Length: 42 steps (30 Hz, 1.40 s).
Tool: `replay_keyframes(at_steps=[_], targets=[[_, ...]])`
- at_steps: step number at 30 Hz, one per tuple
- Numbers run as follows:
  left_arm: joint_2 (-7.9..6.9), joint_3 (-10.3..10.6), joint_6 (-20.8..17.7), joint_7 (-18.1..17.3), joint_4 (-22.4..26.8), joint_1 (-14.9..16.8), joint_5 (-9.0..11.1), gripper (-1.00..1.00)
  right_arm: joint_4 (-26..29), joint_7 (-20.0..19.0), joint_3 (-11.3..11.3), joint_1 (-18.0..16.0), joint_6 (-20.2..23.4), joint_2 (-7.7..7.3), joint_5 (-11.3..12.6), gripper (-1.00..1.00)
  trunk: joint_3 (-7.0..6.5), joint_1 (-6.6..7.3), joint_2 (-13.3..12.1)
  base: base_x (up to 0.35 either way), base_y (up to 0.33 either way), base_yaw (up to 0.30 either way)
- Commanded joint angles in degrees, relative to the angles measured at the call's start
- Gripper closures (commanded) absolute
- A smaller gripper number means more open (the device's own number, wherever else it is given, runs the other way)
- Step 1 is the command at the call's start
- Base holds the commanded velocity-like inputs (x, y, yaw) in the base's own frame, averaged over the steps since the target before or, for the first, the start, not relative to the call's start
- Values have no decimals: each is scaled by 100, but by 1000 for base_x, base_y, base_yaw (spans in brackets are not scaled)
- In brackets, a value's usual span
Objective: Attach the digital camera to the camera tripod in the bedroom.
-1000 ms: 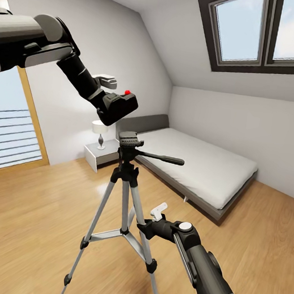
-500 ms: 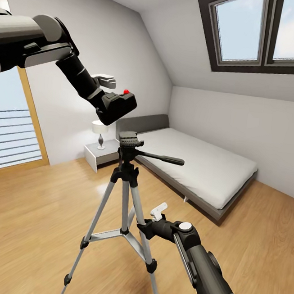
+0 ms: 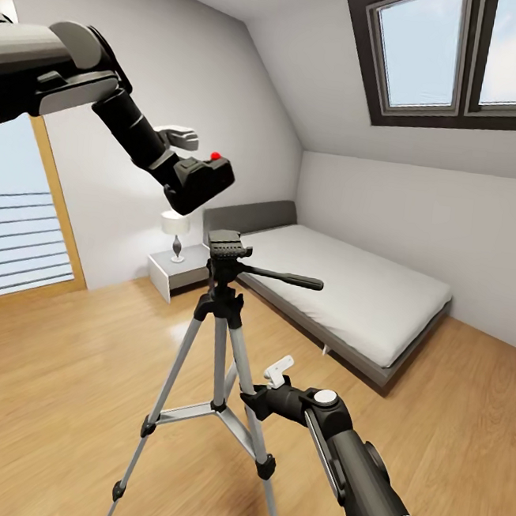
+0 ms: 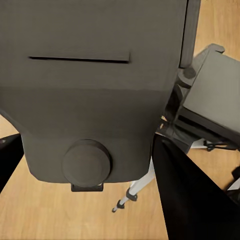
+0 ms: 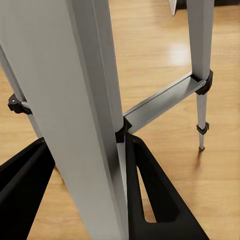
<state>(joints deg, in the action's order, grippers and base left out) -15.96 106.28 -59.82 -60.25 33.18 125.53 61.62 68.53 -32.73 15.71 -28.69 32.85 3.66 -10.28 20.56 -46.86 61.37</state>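
In the bedroom, my left gripper (image 3: pixel 189 173) is shut on the digital camera (image 3: pixel 201 182), a black box with a red button on top. I hold it in the air, above and slightly left of the camera tripod's black head plate (image 3: pixel 226 247), with a clear gap between them. In the left wrist view the digital camera (image 4: pixel 90 75) sits between dark fingers (image 4: pixel 185 195), and the head plate (image 4: pixel 210 95) lies beyond it. Lower down, my right gripper (image 3: pixel 255 397) is closed around a silver tripod leg (image 5: pixel 75 100), with a black finger (image 5: pixel 155 200) on each side.
A low grey bed (image 3: pixel 342 291) stands behind the tripod at the right. A white nightstand (image 3: pixel 173 271) with a lamp (image 3: pixel 175 225) is against the back wall. The tripod's long handle (image 3: pixel 284 277) points right. A tall window (image 3: pixel 13 240) lies left and a skylight (image 3: pixel 462 57) is overhead.
My left arm has lifted the digital camera a little up and to the left, away from the head plate. The right arm and the tripod have stayed still.
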Motion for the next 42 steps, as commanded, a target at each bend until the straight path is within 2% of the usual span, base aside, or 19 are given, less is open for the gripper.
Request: replay_keyframes(at_steps=[1, 9, 18, 42], targets=[[-3, 28, -18, -30, 6, 14, 22, 100, 3, -49, -7, -5, 3, 3, -114, 100, 8, -1, 5, 0, 0, 0], [34, -11, -18, -45, -162, -113, 28, 100, 3, -53, -6, -5, 3, 3, -114, 100, 8, -1, 5, 0, 0, 0], [273, -55, -18, -61, -215, -356, 21, 100, 3, -57, -7, -5, 1, -1, -114, 100, 8, -1, 5, 0, 0, 0], [378, -52, -18, -74, -224, -415, 5, 100, 8, -58, 2, -5, 3, 3, -114, 100, 8, -1, 5, 0, 0, 0]])
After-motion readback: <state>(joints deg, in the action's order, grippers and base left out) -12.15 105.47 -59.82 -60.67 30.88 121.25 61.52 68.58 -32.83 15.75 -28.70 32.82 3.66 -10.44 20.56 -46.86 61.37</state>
